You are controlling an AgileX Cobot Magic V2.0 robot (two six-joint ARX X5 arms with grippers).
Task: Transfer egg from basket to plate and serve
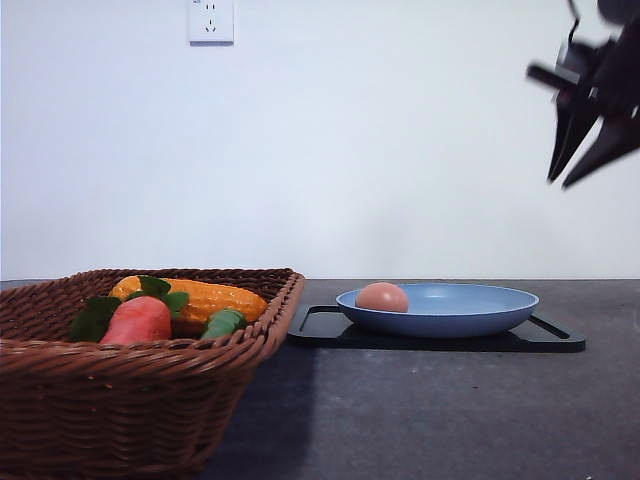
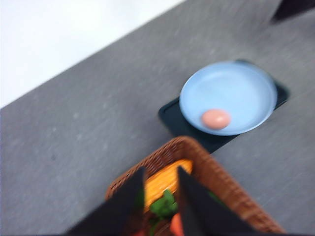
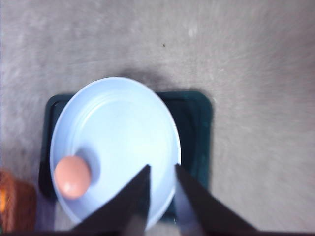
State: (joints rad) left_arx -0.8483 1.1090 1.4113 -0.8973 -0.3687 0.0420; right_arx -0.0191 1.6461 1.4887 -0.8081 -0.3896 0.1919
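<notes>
The blue plate (image 1: 470,315) serves as the anchor here: it sits on a flat black tray (image 1: 555,340) on the dark grey table (image 1: 450,420), and the egg (image 1: 382,297) lies inside it, close to the rim on the side facing the basket (image 1: 120,400). The wicker basket stands just beside the tray, on the plate's left in the front view, its braided rim near the tray's edge without clearly touching it. Inside the basket lie an ear of corn (image 1: 205,297), an orange-red vegetable with green leaves (image 1: 138,320) and a small green piece (image 1: 222,323). Nothing lies between the plate and the space above it. The right gripper (image 1: 558,182) hangs high above the plate's far right side, tilted, its dark fingers slightly parted and holding nothing (the right wrist view looks straight down on plate and egg). The left gripper (image 2: 160,184) is over the basket, well away from the plate, its two fingers a narrow gap apart and empty, corn and leaves showing between them.
</notes>
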